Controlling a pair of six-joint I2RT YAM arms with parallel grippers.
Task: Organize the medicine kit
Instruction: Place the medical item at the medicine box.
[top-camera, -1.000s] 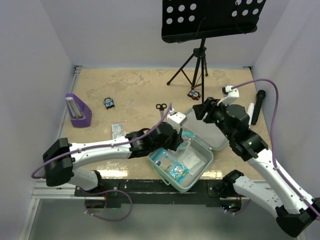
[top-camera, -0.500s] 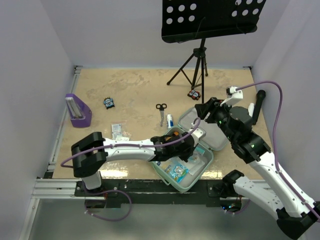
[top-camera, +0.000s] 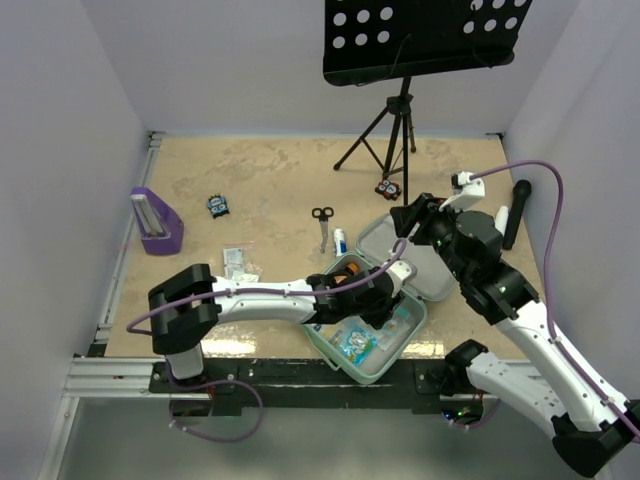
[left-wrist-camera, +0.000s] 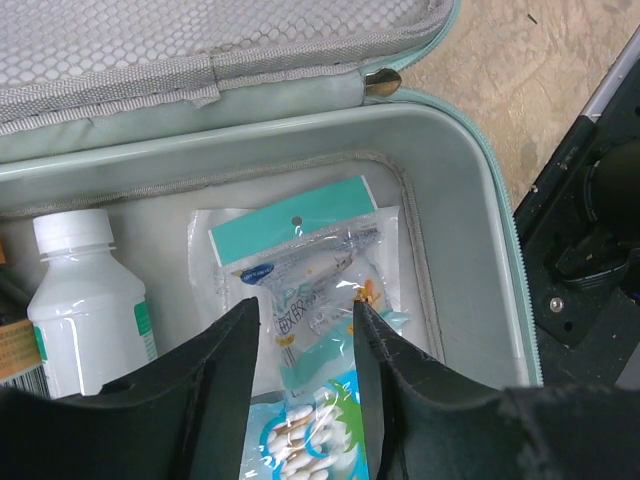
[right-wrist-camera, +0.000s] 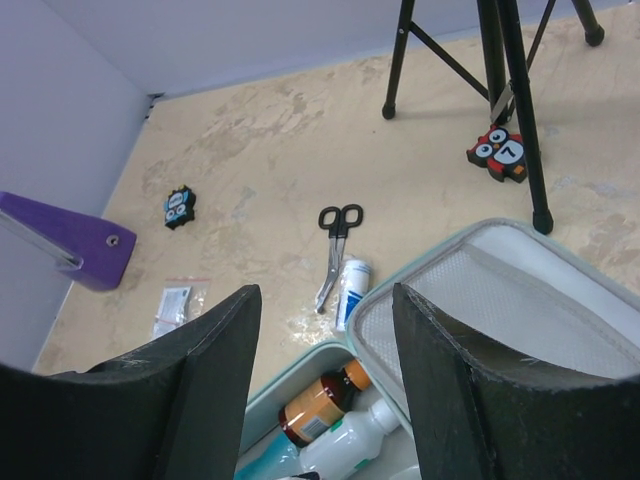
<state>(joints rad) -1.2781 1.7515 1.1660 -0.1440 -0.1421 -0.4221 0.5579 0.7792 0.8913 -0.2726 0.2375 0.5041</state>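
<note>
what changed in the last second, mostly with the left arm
The left arm swung right, deeper over the medicine kit, and the left fingers spread apart above the packets. Nothing sits between them now, and what they let go, if anything, cannot be told. The right fingers stayed open by the lid. The kit, scissors and purple stand did not move.

Top view overlooks the whole table (top-camera: 270, 180); both wrist views face the open medicine kit (left-wrist-camera: 455, 180), left nearest
</note>
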